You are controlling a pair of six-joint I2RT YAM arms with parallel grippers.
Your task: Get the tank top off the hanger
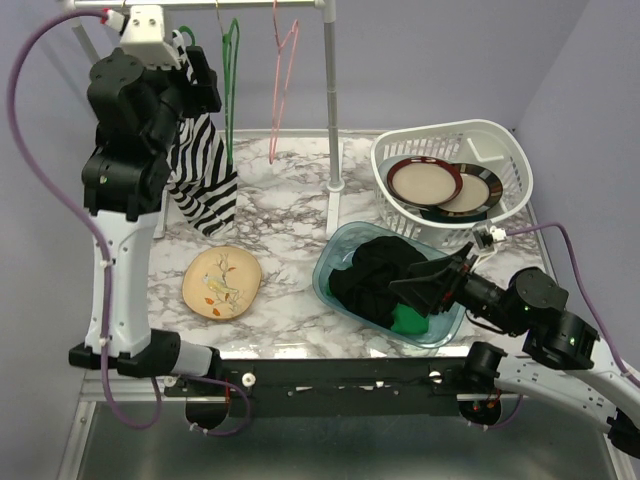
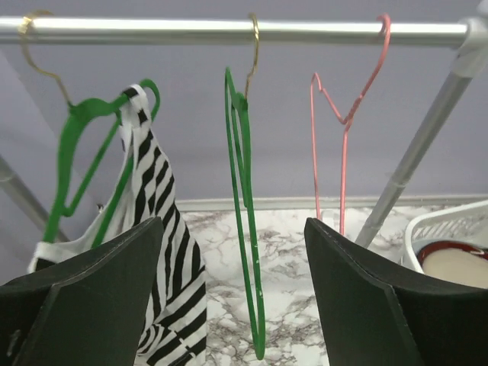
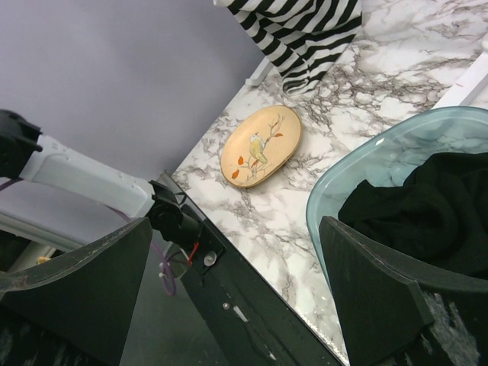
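The tank top [image 2: 164, 252] is hung by a strap on the leftmost hanger [image 2: 84, 145], just left of the left hand [image 2: 232, 252], which is spread wide and empty. Removal is judged unfinished: the strap is not yet lifted off.

The top [image 2: 164, 252] left of the left claw [image 2: 232, 225] is matt striped cloth, on a green hanger [image 2: 95, 107] of smooth plastic. Ahead of that claw a pink hanger [image 2: 347, 120] is thin wire; the rail [image 2: 152, 30] above is shiny metal. By the right claw [image 3: 235, 225], a tub [image 3: 328, 191] of translucent plastic holds matt black cloth [image 3: 427, 206]; the table [image 3: 252, 206] beyond is glossy, marble-look
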